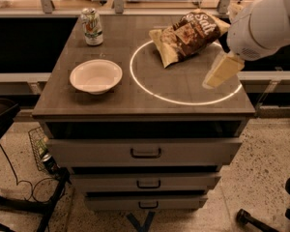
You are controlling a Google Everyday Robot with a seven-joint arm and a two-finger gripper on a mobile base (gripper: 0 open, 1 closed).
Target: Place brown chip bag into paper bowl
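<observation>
The brown chip bag lies flat at the back right of the dark tabletop, with white "Salt" lettering facing up. It overlaps the far edge of a glowing white ring on the surface. The paper bowl sits upright and empty at the front left, apart from the bag. My gripper hangs from the white arm at the right, well above the ring's right side. It is just in front and to the right of the bag and does not touch it.
A green-and-white soda can stands at the back left corner. The tabletop is the top of a drawer cabinet with three handled drawers. A wire basket and cables lie on the floor at the left.
</observation>
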